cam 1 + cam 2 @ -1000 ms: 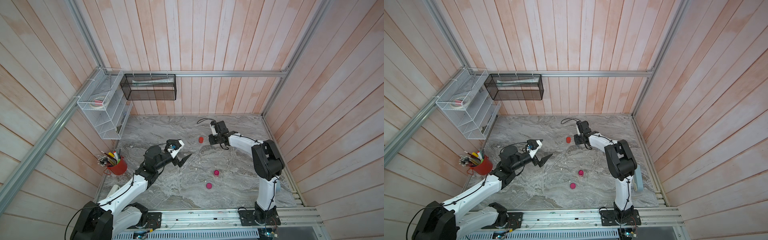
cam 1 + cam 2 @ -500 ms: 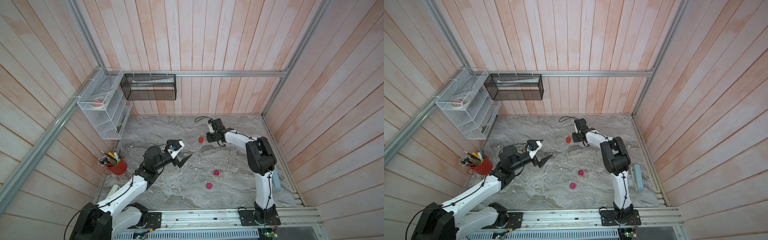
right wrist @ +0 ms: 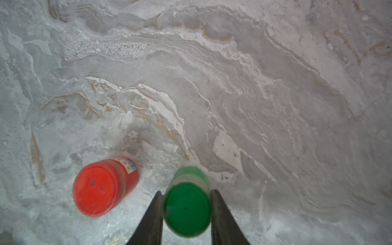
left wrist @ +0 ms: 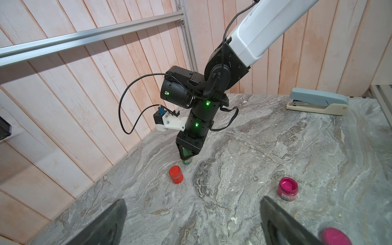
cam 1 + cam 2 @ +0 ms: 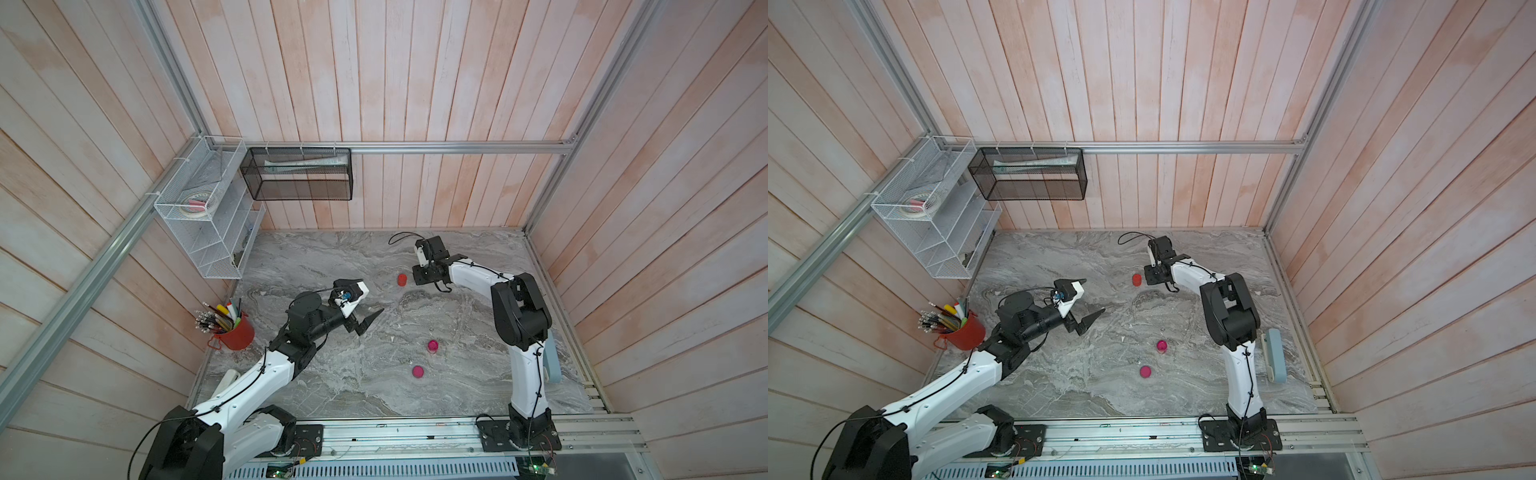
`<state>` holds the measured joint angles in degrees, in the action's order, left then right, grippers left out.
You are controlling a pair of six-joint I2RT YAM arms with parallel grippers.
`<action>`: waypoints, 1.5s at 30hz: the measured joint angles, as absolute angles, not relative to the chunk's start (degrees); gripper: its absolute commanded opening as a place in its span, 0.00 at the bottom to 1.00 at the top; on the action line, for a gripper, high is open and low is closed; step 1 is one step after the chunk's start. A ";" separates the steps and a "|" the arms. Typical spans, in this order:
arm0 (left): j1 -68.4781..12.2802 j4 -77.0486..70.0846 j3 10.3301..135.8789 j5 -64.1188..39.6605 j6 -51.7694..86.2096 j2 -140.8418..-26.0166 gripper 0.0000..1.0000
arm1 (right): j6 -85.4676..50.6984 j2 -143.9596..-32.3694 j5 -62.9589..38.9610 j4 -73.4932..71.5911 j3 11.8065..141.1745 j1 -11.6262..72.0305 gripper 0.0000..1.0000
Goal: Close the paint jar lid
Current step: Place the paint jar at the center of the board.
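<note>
Right tool, pinching green jar, has edged toward red jar; likely about to release. Left tool spread, idle; pink jar uncapped.

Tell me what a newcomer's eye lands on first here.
The right gripper clamps a green paint jar at the far side of the table, a capped red jar beside it. Nearer the bases, an open pink jar stands apart from a pink lid. The left gripper hangs wide open.
</note>
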<state>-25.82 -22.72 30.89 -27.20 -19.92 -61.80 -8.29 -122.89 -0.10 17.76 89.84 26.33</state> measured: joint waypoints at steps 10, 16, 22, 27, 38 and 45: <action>-25.82 -22.74 30.89 -27.20 -19.92 -61.80 1.00 | -7.77 -122.89 -0.01 18.02 89.95 26.33 0.23; -25.82 -22.74 30.89 -27.20 -19.94 -61.69 1.00 | -7.18 -122.89 0.19 18.00 89.95 26.33 0.36; -25.82 -22.74 30.89 -27.20 -19.92 -61.45 1.00 | -5.93 -122.06 0.25 17.87 89.56 26.33 0.51; -25.82 -22.70 30.89 -27.20 -19.92 -61.36 1.00 | -5.06 -115.81 0.78 15.64 85.67 26.33 0.62; -26.33 -17.93 32.51 -27.22 -17.10 -58.46 1.00 | -5.98 -86.91 0.45 6.46 63.55 26.81 0.65; -27.55 -6.17 34.83 -27.24 -12.01 -47.64 0.95 | -14.50 -76.62 5.32 11.42 53.04 38.46 0.65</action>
<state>-27.55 -6.17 34.83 -27.24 -12.01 -47.64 -14.50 -76.62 5.32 11.42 53.04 38.46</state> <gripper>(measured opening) 0.953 0.648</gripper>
